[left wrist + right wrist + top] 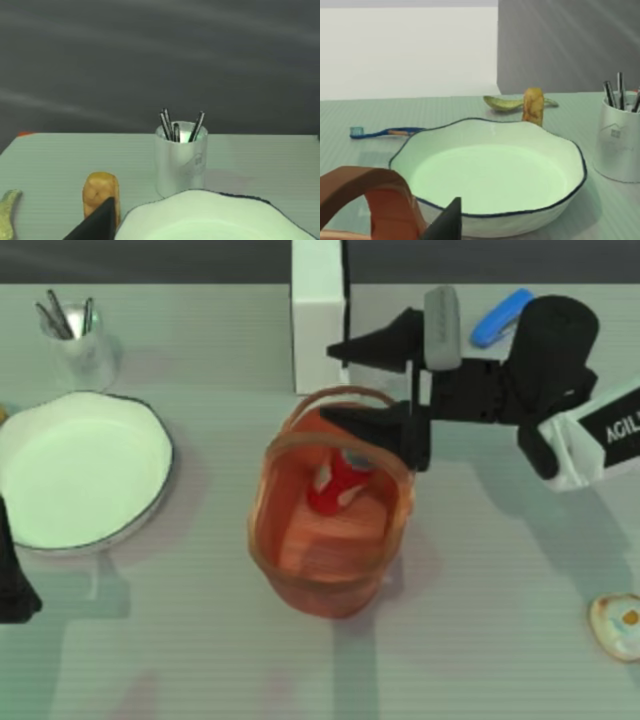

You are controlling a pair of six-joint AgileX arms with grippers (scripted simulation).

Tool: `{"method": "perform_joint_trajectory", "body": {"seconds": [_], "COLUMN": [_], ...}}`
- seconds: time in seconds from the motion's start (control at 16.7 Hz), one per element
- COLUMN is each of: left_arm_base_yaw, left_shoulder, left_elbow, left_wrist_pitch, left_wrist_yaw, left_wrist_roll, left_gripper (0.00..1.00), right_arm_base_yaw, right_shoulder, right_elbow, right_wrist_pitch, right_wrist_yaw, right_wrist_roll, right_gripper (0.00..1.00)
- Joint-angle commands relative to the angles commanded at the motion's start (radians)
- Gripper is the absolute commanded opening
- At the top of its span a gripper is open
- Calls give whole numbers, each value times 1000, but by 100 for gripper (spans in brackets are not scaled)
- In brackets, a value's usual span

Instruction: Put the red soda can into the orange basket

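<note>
Closest beneath the overhead camera hangs my right gripper (375,388), its two black fingers spread wide apart and pinching nothing: one finger (385,343) points toward the white box (318,315) at the table's 12 o'clock, the other (385,430) lies over the rim of the orange basket (300,575) on its 1 o'clock side. Just below that finger, the red soda can (335,483) sits inside the basket, on the ribbed floor toward the far wall, under the brown hoop handle (300,440). It is free of my fingers.

At 9 o'clock from the basket rests a white scalloped bowl (85,475) with a dark rim, and at 10 o'clock a pale cup holding pens (80,345). My left arm (15,580) is parked at the table's 9 o'clock edge; I cannot tell how its jaws stand.

Around my right arm lie a blue stapler (502,317) toward 1 o'clock, and a fried-egg-like piece (618,625) at 4 o'clock. From my right wrist, a toothbrush (385,132), a small brown item (533,106) and a greenish peel-like piece (507,102) show beyond the bowl.
</note>
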Motion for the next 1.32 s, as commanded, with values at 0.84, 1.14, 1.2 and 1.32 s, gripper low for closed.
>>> {"method": "perform_joint_trajectory", "body": {"seconds": [0.84,1.14,1.2,1.32], "left_arm_base_yaw": [-72,-204,-235,-296], "left_shoulder": [205,572,656,828], "left_elbow": [157,516,612,820], "left_wrist_pitch": [-188,-488,-552,-679], "left_wrist_yaw": [10,25,28,34], "left_wrist_roll": [108,310,357,454], "left_gripper": [100,100,100,100], "right_arm_base_yaw": [-21,-72,-86,-114], "right_shoulder": [-179,-519,-606,-786], "right_elbow": [-131,-362,-416,-523], "right_wrist_pitch": [-109,-308,-356,-451], "right_wrist_yaw": [75,248,294,389], "right_wrist_roll": [-9,-19,-20,-22], "right_gripper": [100,100,100,100]}}
